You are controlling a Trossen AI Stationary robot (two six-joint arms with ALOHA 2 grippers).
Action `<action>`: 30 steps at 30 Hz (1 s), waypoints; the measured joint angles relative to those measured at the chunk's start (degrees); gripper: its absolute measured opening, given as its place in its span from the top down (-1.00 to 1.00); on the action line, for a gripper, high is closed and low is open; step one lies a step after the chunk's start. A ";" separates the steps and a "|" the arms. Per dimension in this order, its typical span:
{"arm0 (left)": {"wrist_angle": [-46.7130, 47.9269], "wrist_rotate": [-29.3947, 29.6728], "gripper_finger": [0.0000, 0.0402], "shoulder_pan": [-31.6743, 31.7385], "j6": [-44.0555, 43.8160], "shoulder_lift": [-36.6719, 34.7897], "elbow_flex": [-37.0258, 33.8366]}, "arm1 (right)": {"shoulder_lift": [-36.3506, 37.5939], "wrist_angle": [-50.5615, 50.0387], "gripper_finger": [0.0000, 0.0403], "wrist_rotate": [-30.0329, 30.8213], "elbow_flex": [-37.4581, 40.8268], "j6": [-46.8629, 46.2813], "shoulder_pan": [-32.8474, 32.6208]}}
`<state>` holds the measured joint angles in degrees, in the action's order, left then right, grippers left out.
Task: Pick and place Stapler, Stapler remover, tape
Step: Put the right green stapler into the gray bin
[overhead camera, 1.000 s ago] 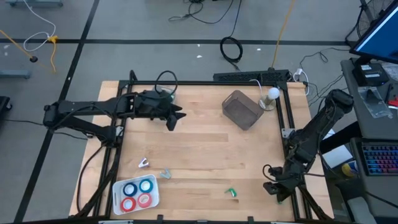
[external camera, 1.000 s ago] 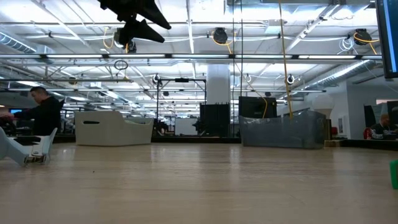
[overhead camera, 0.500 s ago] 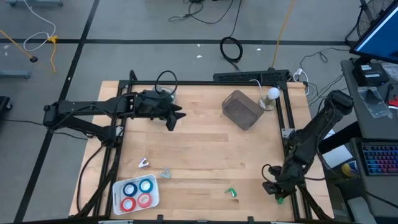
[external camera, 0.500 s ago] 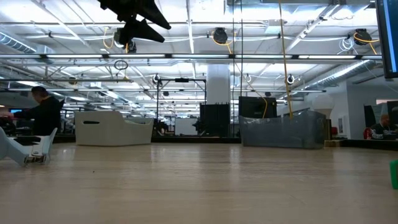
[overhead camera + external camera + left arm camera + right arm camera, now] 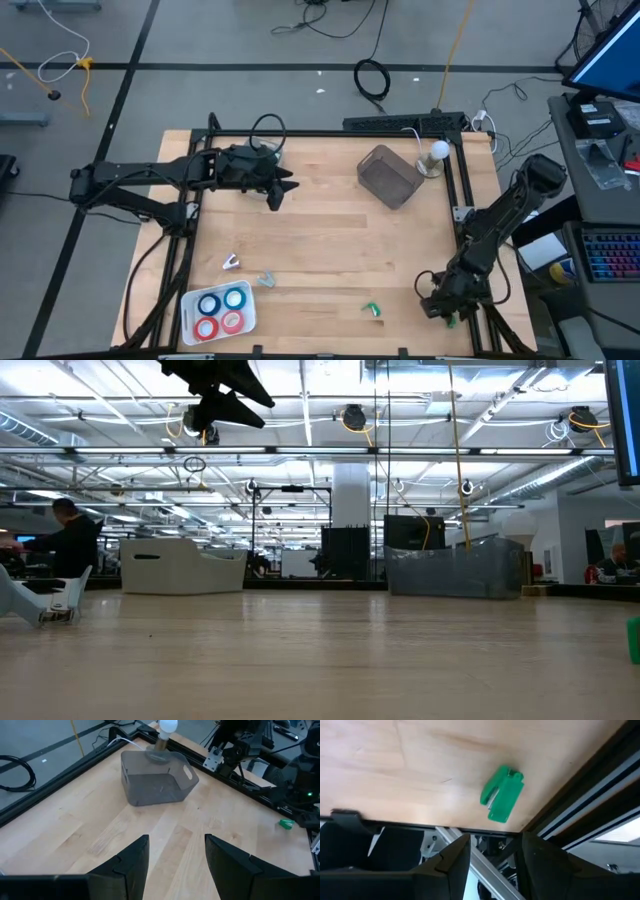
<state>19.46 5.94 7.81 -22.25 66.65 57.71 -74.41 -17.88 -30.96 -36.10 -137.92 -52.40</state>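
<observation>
Green plastic, the small stapler (image 5: 502, 793) lies near the table's (image 5: 320, 250) five-o'clock edge (light, rigid, likely slippery), best pinched across its narrow sides. Right gripper (image 5: 490, 855) hovers beside it, fingers apart, empty; left gripper (image 5: 175, 857) waits at eleven o'clock, fingers apart too.

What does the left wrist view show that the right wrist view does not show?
Only the left wrist view shows the grey bin, the white bulb behind it, and the left tool, open above bare wood. Only the right wrist view shows the right tool up close, open, at the table's edge over the frame. Both show the wooden table and the green stapler, which is small and far off in the left wrist view.
</observation>
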 joint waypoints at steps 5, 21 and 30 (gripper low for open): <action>-0.01 0.01 0.03 0.00 0.10 0.00 0.00 | -1.84 -0.06 0.13 -1.27 -0.07 0.08 0.43; 0.00 -0.01 0.03 0.00 0.04 0.00 0.00 | -4.84 0.01 0.14 -5.13 -0.04 -1.30 1.20; 0.00 -0.01 0.03 0.00 -0.07 0.00 0.00 | -4.91 0.89 0.15 -4.23 0.04 -0.81 5.11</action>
<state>19.46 5.93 7.81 -22.33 66.65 57.71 -79.32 -16.99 -35.19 -36.05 -138.74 -47.29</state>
